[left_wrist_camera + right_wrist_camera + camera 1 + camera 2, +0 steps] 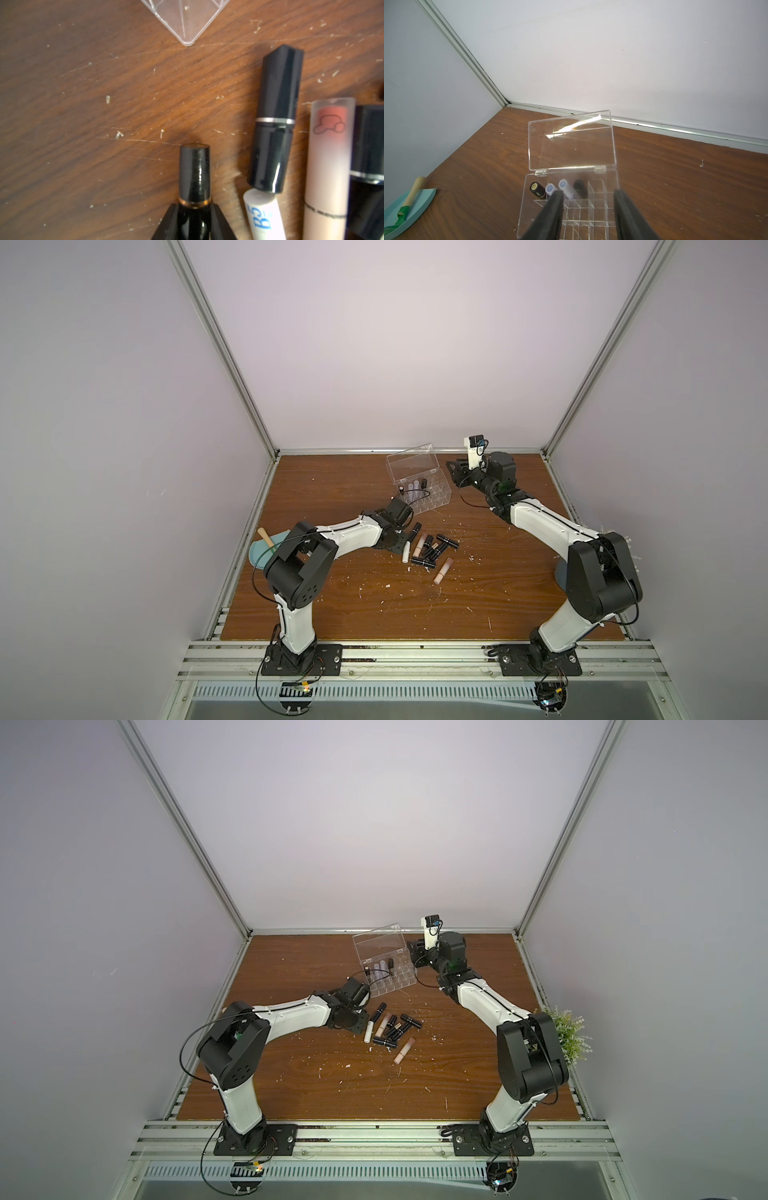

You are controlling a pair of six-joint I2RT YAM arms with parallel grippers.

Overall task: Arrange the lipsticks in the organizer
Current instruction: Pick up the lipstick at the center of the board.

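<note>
Near organizer (185, 20) corner, bare table (83, 124), lipstick being gripped

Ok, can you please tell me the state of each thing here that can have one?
organizer: open, lid raised.
four lipsticks: standing in the row by the hinge.
loose lipsticks: lying flat on the table.
gold-banded lipstick: between the left fingers.
left gripper: closing on the gold-banded lipstick.
right gripper: open, empty.

The left arm (349, 533) stretches low on the near side of the organizer (571, 145), its left gripper (195, 205) closing on a black lipstick (195, 172), while the right arm (544, 522) holds the right gripper (588, 192) beside the organizer, pointed at it, jaws apart.
</note>
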